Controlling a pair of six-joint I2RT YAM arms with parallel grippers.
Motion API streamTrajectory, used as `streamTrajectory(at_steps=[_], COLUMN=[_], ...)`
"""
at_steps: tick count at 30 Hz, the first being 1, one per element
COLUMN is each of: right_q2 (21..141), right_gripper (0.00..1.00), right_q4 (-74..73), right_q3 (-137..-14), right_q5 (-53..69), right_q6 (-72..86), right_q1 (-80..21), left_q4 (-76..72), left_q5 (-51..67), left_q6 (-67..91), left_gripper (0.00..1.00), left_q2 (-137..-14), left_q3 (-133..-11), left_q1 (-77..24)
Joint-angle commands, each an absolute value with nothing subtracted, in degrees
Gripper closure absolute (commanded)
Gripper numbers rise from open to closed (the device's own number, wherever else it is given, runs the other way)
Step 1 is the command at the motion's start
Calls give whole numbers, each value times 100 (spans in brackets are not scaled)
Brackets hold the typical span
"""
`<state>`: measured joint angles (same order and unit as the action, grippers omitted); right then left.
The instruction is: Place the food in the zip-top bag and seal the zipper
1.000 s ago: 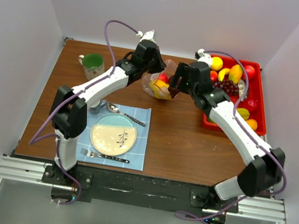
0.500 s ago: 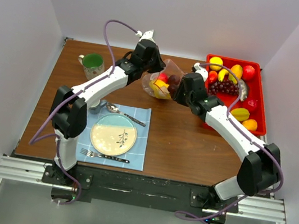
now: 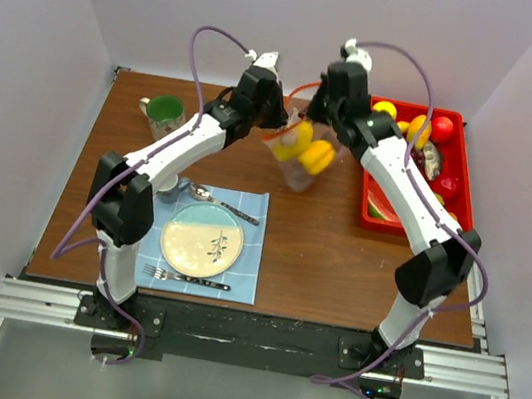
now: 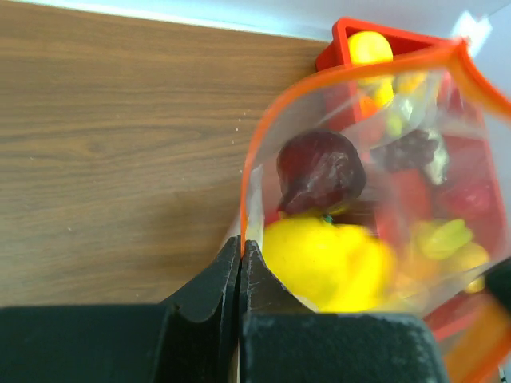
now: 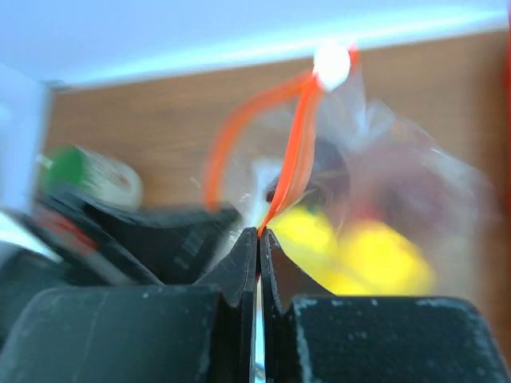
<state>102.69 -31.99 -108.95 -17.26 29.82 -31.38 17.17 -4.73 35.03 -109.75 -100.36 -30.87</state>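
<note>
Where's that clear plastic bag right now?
In the top view, the zip-top bag is at the table's far middle, gripped between the left end effector and right end effector, left of the red tray.

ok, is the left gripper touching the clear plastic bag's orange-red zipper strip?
Touching. The left wrist view shows the left gripper shut on the orange-red zipper strip, which runs down between its closed tips.

Lab booth — bare white walls point(image 3: 23, 70)
</note>
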Motion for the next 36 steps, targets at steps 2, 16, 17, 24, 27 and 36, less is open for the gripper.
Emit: streamTrajectory(at_steps=[2,16,17,24,27,36], right_q2=[11144,10907,10925,10811,10469,9528], right_gripper=[100,100,100,89,58,26], right_q4=[-4289,-4272,-4280,-4254,-4245,-4334], right_q3=[-12323,-11919,-11892,-11295,-11145,-11171], right_q5=[-1426,-949,-1001,-536,-624,-844], right_q6=[2602,2532,2496,2400,2277,2161], right_q1=[-2980,-2636,-2663,-2566,-2479,-1417], left_q4=[1889,1705,1766,1652,1522,1249], left_q5=[-632,-739,-651,-229,-88,-44], left_q6=[3041,2716,2698,2786,2882,3304], left_gripper=[100,100,100,100,100,100], left_q2=[-10811,-10625,-10713,-10837,-10890,-10872], left_q3=[-10459,-10670,-10774,-10547,-10503,-10248], left_q1=[-3006,-2830,-2830,-2839,-2839,-2839])
